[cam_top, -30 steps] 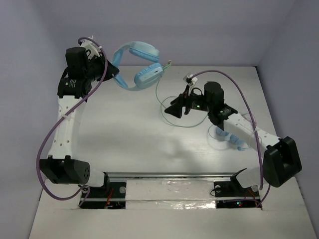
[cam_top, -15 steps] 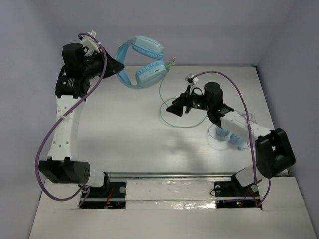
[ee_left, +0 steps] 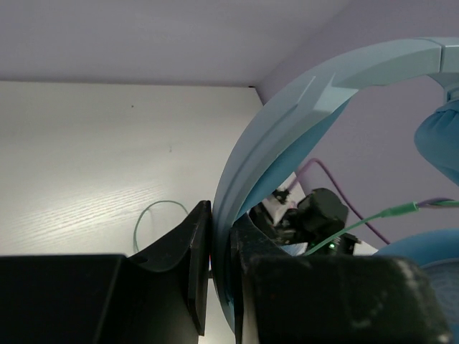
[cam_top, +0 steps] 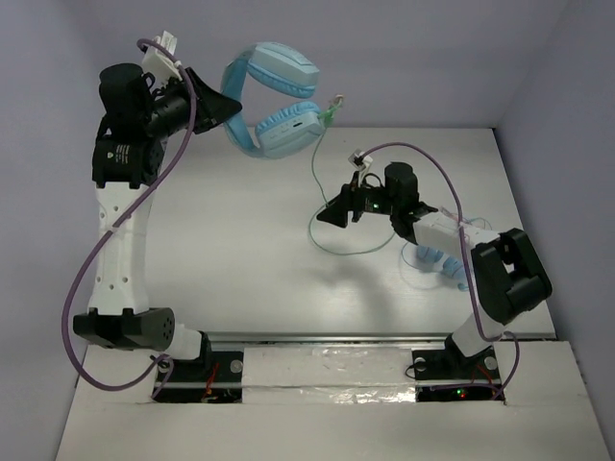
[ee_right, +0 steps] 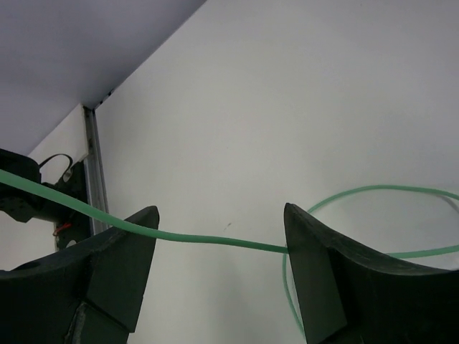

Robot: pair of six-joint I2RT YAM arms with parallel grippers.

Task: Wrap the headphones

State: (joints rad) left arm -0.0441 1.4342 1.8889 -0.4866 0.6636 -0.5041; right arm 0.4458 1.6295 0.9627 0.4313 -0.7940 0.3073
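Two states: pinching headphones point(cam_top: 288, 130) headband tight with left gripper point(ee_left: 221, 229), high at far left; gaping wide at right gripper point(ee_right: 221, 211), cable point(ee_right: 215, 239) crossing gap unclamped.

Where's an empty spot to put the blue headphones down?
The wide bare stretch of white table between the left arm and the thin pale-green cable is free. It's crowded on the right, around the right gripper and cable loops.
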